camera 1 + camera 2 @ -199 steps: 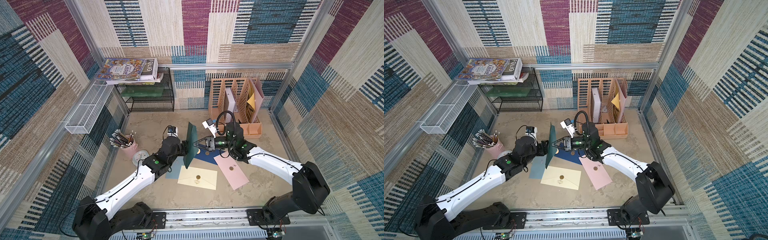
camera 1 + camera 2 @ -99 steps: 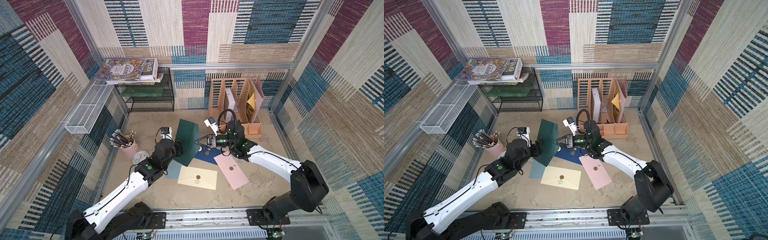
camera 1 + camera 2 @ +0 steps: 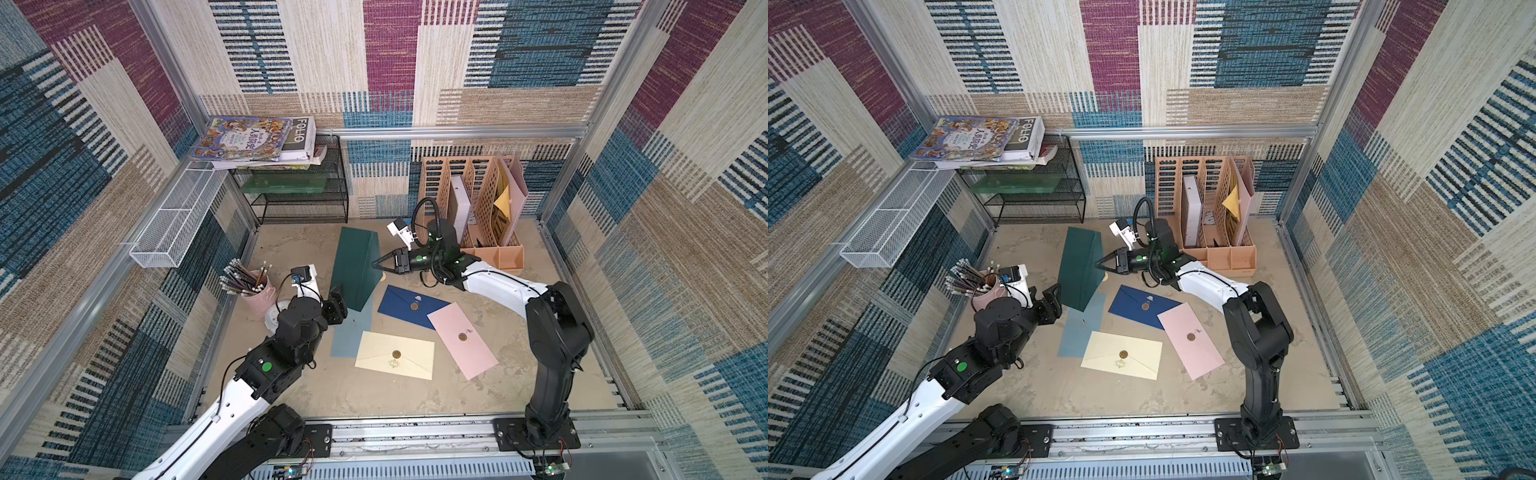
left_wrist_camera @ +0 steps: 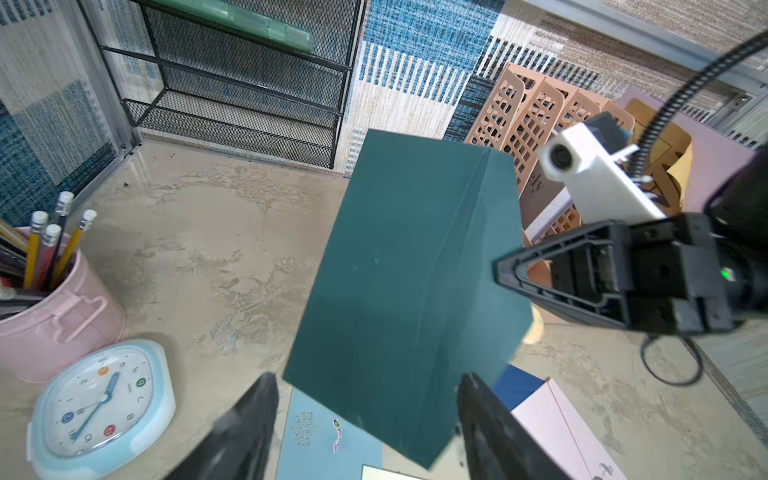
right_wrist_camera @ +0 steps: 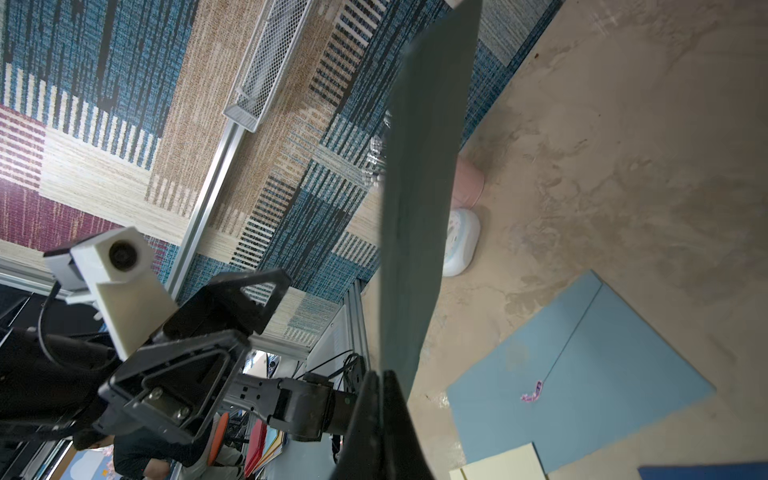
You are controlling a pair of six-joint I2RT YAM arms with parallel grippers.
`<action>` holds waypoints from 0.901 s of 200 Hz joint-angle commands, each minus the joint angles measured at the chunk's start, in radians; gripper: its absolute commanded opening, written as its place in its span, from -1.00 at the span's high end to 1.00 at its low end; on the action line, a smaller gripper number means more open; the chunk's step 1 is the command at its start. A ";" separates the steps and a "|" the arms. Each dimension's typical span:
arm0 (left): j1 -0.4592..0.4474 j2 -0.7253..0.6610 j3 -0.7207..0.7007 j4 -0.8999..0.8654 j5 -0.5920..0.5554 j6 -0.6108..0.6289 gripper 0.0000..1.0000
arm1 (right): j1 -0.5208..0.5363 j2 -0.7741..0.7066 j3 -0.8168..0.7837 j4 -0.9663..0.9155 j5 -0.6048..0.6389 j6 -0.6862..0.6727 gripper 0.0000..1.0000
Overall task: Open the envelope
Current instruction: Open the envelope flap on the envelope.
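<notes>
In both top views the cream envelope [image 3: 395, 355] lies nearest on the table [image 3: 374, 395], low in the frame, the pink envelope [image 3: 462, 340] to its right and the navy envelope [image 3: 409, 306] above. At centre left the left hand [image 3: 337, 300] gapes, holding nothing. Above it, the right hand [image 3: 376, 263] is closed on the dark green envelope [image 3: 355, 268], held upright off the table

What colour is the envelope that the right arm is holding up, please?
Dark green envelope; the left wrist view shows it best.
</notes>
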 commanded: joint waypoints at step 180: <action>0.012 -0.167 -0.034 -0.128 -0.079 0.014 -0.66 | 0.033 0.895 1.050 -0.159 -0.066 0.058 1.00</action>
